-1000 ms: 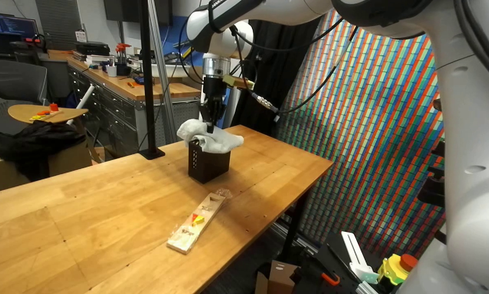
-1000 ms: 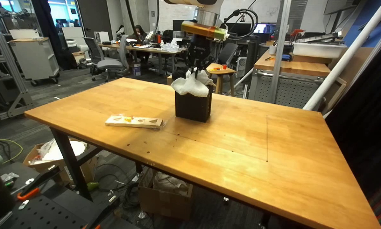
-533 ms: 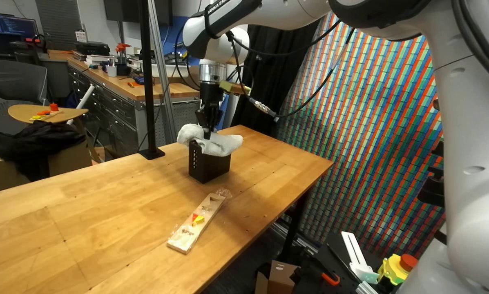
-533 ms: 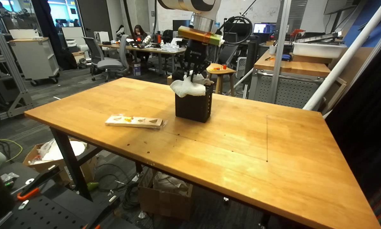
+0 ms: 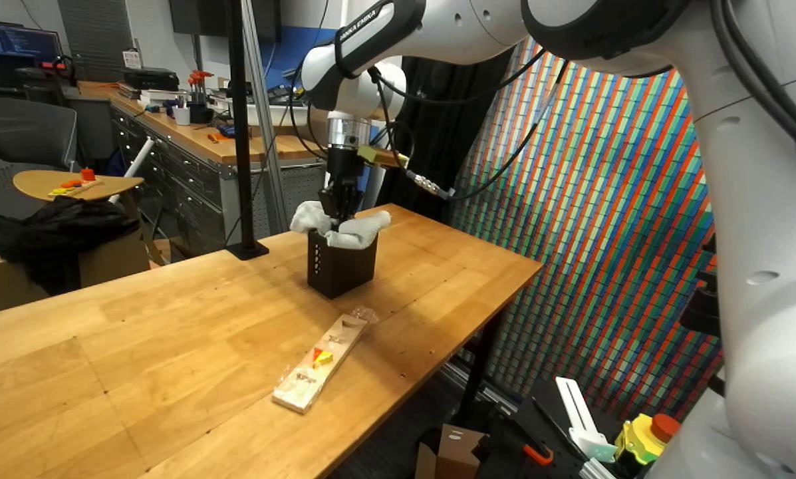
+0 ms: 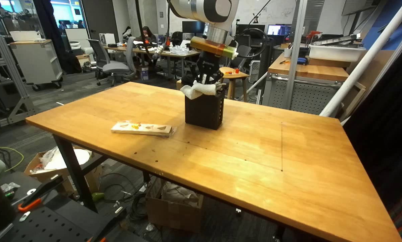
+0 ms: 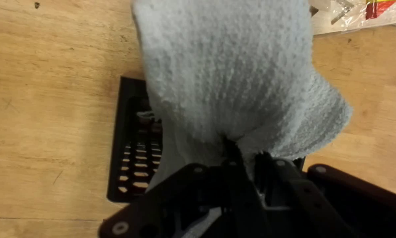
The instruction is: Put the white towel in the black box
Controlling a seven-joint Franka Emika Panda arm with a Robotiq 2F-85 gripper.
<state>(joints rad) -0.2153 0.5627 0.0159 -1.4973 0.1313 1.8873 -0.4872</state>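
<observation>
Lower than in the earlier frame: your arm (image 5: 464,30) comes down, and the white towel (image 7: 231,72) dips at its middle into the mouth of the black box (image 6: 203,112), ends sticking out over the rim. You likely have light, limp, unbreakable stuff; its nap should resist slipping. Your gripper (image 7: 245,147) is clenched on the towel's gathered middle, probably your best hold. Hidden: how deep it sits; wrist view crops its far end; fingers (image 7: 232,150), tips lost in folds
</observation>
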